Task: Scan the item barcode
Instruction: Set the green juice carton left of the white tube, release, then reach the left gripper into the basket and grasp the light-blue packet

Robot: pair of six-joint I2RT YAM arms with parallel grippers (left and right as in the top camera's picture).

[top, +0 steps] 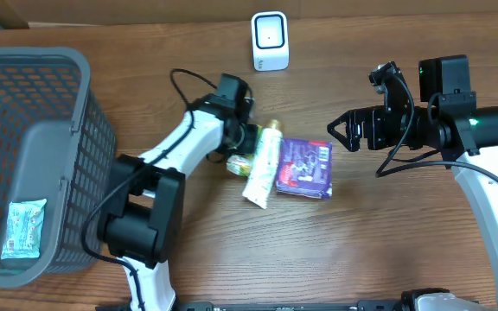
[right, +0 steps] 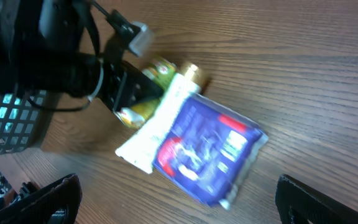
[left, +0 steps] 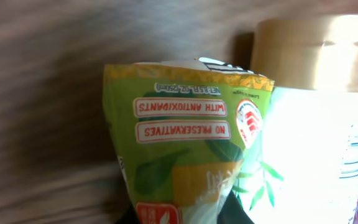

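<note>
Surface: brown wooden table (top: pixel 387 250). A grey mesh basket (top: pixel 59 104) at the left edge holds 1 pale packet (top: pixel 22 229). A white scanner (top: pixel 270 41) stands at the far edge. The green pouch (top: pixel 239 163) lies mid-table, touching a white tube (top: pixel 262 168), which lies against a purple packet (top: pixel 305 168). The left gripper (top: pixel 247 140) is at the pouch's end; whether its jaws clamp the pouch cannot be told. The right gripper (top: pixel 344 131) hovers nearby, jaws wide apart and empty.

overhead: evenly lit, sharp, soft shadows on worktop (top: pixel 387 242) | left wrist: too close, wood grain smeared, white tube (left: pixel 316 143) blown out | right wrist: slightly blurred, mild glare on purple packet (right: pixel 207 152)
</note>
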